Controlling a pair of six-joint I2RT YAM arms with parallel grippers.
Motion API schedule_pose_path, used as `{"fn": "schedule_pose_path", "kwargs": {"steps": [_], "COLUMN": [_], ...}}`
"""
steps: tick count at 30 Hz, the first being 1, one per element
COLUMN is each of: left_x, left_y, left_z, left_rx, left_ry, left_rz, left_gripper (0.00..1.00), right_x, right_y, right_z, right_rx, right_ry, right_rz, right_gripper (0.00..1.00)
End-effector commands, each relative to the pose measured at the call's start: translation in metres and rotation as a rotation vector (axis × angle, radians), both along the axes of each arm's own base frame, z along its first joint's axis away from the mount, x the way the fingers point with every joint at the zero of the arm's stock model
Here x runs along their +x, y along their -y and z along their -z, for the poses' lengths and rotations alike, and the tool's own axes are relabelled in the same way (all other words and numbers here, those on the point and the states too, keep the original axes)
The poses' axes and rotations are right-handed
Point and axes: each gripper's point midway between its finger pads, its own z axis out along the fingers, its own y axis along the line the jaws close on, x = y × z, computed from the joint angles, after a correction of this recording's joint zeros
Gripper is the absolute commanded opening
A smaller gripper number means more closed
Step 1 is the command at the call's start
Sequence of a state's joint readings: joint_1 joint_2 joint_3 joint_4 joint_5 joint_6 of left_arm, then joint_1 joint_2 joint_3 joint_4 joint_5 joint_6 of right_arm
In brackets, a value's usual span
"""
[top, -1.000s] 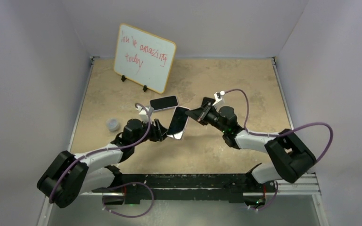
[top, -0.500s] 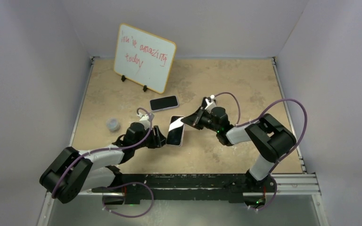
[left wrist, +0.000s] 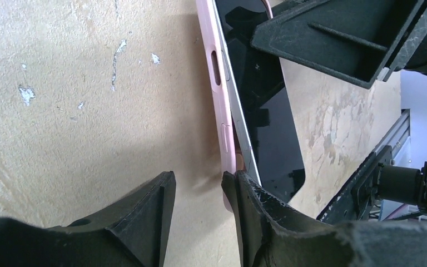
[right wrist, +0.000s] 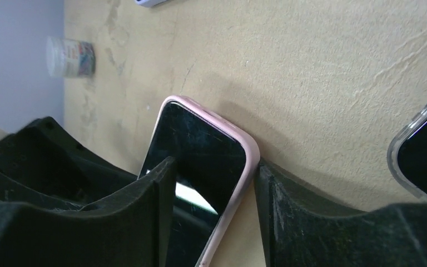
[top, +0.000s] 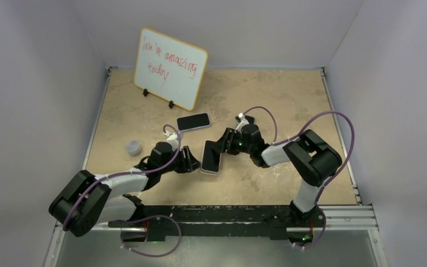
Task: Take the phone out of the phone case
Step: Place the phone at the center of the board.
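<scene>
Risk: right pincer straddles phone and case together, so both could lift. Left pincer gapes, leaving case unpinned on tabletop.

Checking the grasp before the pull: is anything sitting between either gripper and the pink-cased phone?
Nothing visible does. The right gripper's fingers straddle the pink-cased phone's corner; the left gripper sits at its opposite end. The second phone and the jar lie apart.

pale lavender walls, tan mottled table, metal rail along its near edge, soft even light
</scene>
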State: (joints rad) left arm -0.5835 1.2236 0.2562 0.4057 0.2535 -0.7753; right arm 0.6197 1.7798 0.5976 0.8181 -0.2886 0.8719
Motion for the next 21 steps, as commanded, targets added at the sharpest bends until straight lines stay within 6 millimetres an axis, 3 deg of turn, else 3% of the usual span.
{"fn": "schedule_pose_path", "kwargs": {"steps": [1, 8, 11, 15, 21], "left_x": [0.019, 0.018, 0.02, 0.02, 0.007], "left_y": [0.019, 0.016, 0.01, 0.003, -0.002], "left_z": [-0.036, -0.031, -0.032, -0.039, -0.034], "left_rx": [-0.097, -0.075, -0.05, -0.044, -0.027], "left_ry": [0.095, 0.083, 0.09, 0.107, 0.08], "left_rz": [0.014, 0.009, -0.019, -0.044, -0.027], "left_gripper": [0.45, 0.41, 0.38, 0.26, 0.24], "right_x": [-0.002, -0.013, -0.02, -0.039, -0.064], "right_y": [0.009, 0.029, 0.032, 0.02, 0.0], "right_z": [-0.004, -0.007, -0.02, -0.042, -0.053], "right_rx": [-0.175, -0.411, -0.46, -0.518, -0.592], "right_ry": [0.121, 0.245, 0.328, 0.473, 0.599], "right_rz": [-0.086, -0.181, -0.21, -0.303, -0.442], "right_gripper": [0.57, 0.64, 0.65, 0.66, 0.67]}}
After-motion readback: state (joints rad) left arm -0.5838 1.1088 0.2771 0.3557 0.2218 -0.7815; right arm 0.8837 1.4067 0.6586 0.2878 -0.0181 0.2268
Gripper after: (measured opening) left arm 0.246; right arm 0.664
